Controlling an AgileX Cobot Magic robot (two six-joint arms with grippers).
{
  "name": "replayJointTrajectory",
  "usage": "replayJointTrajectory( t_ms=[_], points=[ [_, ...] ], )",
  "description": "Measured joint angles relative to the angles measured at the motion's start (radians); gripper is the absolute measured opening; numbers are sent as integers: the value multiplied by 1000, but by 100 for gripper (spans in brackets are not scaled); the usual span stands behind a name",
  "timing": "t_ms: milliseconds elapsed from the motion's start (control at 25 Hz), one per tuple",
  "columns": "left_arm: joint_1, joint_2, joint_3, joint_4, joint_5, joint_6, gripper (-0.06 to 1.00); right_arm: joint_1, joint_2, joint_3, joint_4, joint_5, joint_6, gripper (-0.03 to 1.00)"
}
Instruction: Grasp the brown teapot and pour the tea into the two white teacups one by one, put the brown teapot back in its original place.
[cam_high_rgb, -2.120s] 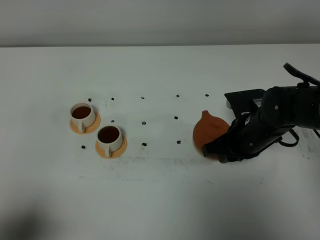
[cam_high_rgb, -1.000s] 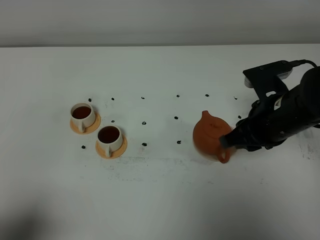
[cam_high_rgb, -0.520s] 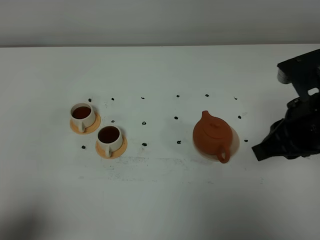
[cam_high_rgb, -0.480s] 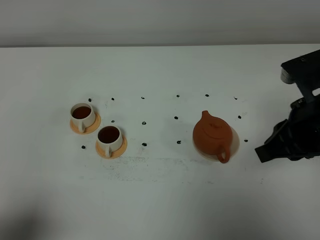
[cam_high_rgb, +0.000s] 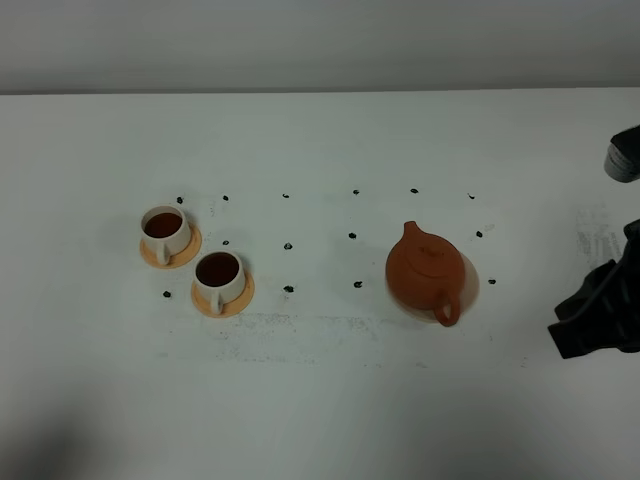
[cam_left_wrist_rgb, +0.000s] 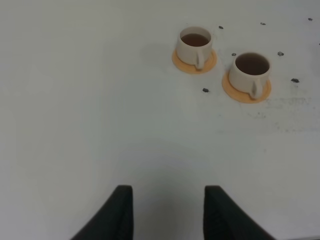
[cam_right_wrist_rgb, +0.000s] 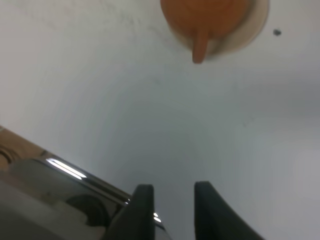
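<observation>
The brown teapot (cam_high_rgb: 425, 272) stands upright on its pale round dish (cam_high_rgb: 471, 272), spout toward the back left and loop handle toward the front. Both white teacups (cam_high_rgb: 165, 229) (cam_high_rgb: 220, 274) sit on orange saucers and hold dark tea (cam_high_rgb: 218, 268). My right arm (cam_high_rgb: 598, 315) is at the right edge, well clear of the pot. In the right wrist view the right gripper (cam_right_wrist_rgb: 172, 210) is open and empty, with the teapot (cam_right_wrist_rgb: 205, 12) and its handle (cam_right_wrist_rgb: 199, 47) far ahead. The left gripper (cam_left_wrist_rgb: 167, 212) is open and empty, with the cups (cam_left_wrist_rgb: 195, 44) (cam_left_wrist_rgb: 251, 70) ahead.
Small black dots (cam_high_rgb: 288, 244) mark a grid on the white table (cam_high_rgb: 320, 400) between the cups and the pot. The right wrist view shows the table's edge with a metal frame (cam_right_wrist_rgb: 60, 200) beneath it, close to the gripper.
My right gripper let go of the teapot's handle and drew back to the right edge, its jaws narrowing. The teapot stays on its dish. The left gripper and the cups have not moved.
</observation>
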Motion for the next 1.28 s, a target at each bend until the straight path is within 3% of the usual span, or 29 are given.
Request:
replayJointTrajectory(
  t_ms=[160,360,560,800,1280],
  points=[
    [0,0,0,0,0,0,36,-25,-86,0,-52,46,0,23],
    [0,0,0,0,0,0,36,-138,-244,7,-51,91,0,23],
    [0,0,0,0,0,0,36,-291,-454,139,-42,97,0,23],
    [0,0,0,0,0,0,36,-412,-639,298,-31,91,0,23],
    [0,0,0,0,0,0,36,-448,-737,445,-33,-24,1,23]
  ],
)
